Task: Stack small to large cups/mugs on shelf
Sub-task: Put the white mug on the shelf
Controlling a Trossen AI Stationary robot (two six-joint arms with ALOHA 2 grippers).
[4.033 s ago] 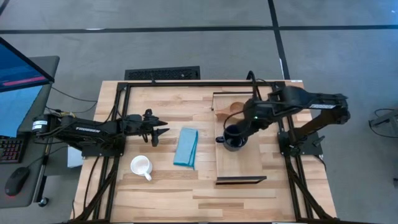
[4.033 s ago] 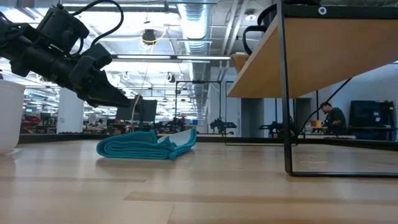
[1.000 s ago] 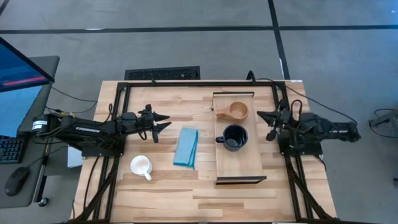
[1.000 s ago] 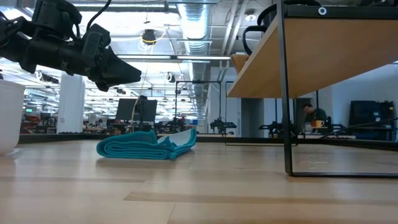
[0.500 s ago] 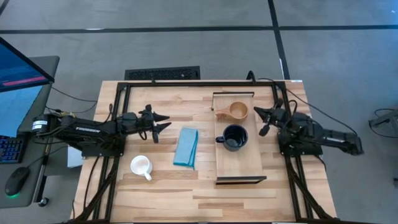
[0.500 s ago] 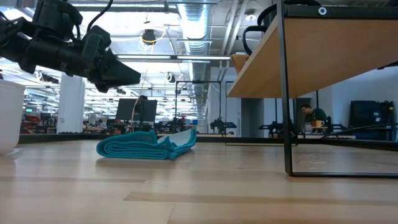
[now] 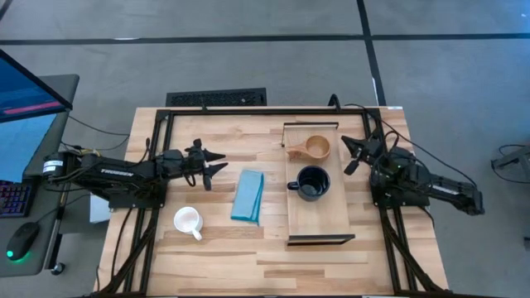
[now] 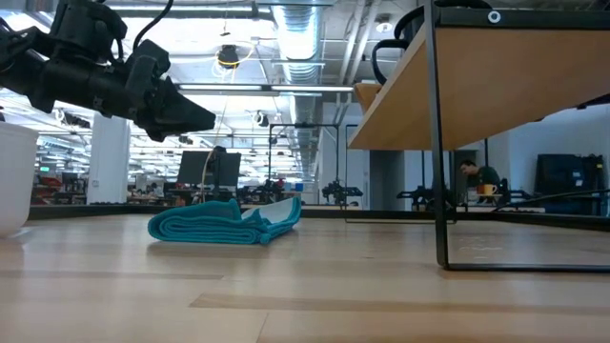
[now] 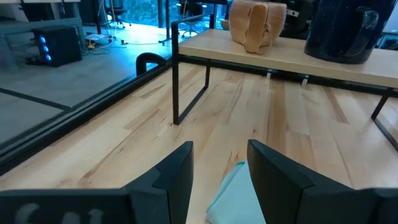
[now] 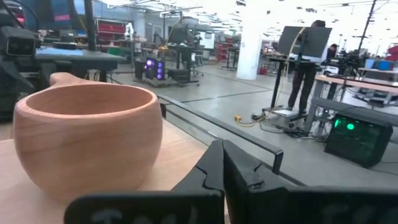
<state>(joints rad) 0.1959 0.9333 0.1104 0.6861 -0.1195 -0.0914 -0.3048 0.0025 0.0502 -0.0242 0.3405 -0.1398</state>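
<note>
On the shelf [image 7: 319,219], toward the table's right, the light-brown wooden cup [image 7: 315,148] stands at the far end. The dark navy mug [image 7: 312,183] stands upright at the shelf's middle. The white mug [image 7: 188,221] rests on the tabletop at the near left. My right gripper [image 7: 348,156] hovers level just right of the shelf, shut, pointing at the wooden cup [image 10: 87,140] and touching nothing. My left gripper [image 7: 222,163] is open above the table left of the blue cloth, its fingers empty [image 9: 221,149].
A folded blue cloth [image 7: 248,195] lies on the table between the left gripper and the shelf. Dark metal brackets [image 7: 320,239] close the shelf's short ends. The tabletop between the white mug and the shelf's near end is bare wood.
My right arm has swung about its base, so the shut gripper now points toward the wooden cup. It has also come a little lower and nearer the shelf's far end. The cups have kept their places.
</note>
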